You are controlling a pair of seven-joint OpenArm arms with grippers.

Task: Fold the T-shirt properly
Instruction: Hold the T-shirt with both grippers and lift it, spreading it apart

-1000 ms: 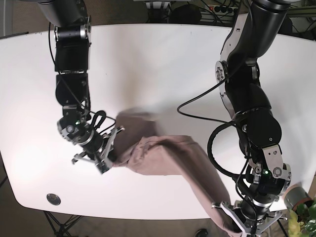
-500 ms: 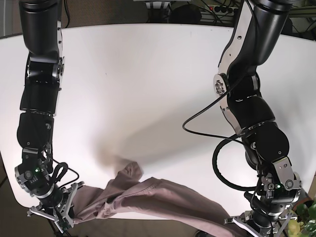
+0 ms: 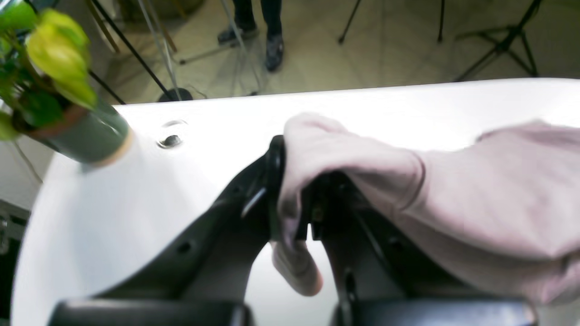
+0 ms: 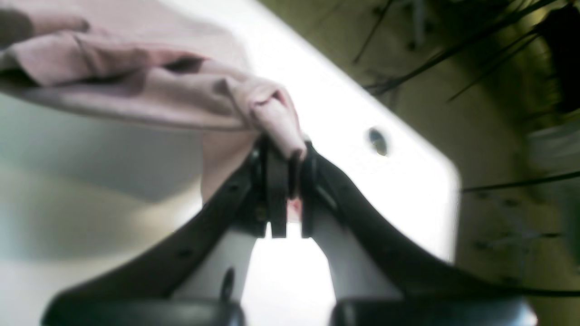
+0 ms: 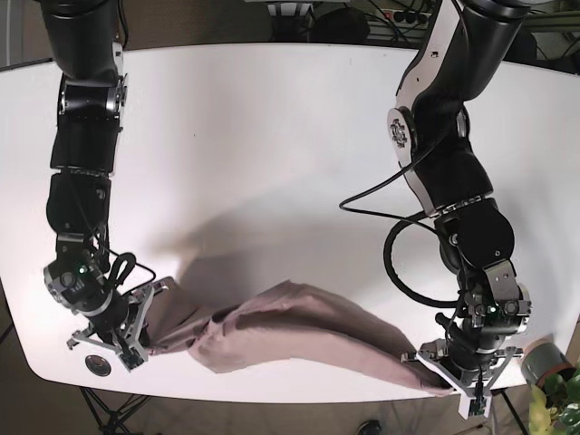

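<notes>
Base view shows the pink T-shirt stretched in a long band along the front edge of the white table. Each arm holds one end. The right gripper has the end near the small round hole in the table. The left gripper has the other end, close to the green plant pot.

In the right wrist view, the two black jaws are squeezed nearly together, with a bunched bit of the shirt pinched between them. The left wrist view shows the same thing: the jaws are almost closed on a fold of cloth, and a little flap hangs down below them.

I think the arms hold the ends far apart so the shirt pulls straight. That would help it lie flat before any folding. The middle looks lumpy and twisted, so the folding has not really begun.

The table is smooth, plain and shiny, so cloth should slide on it easily. Past the table edge there is a tan floor with black stands and someone's dark shoes.
</notes>
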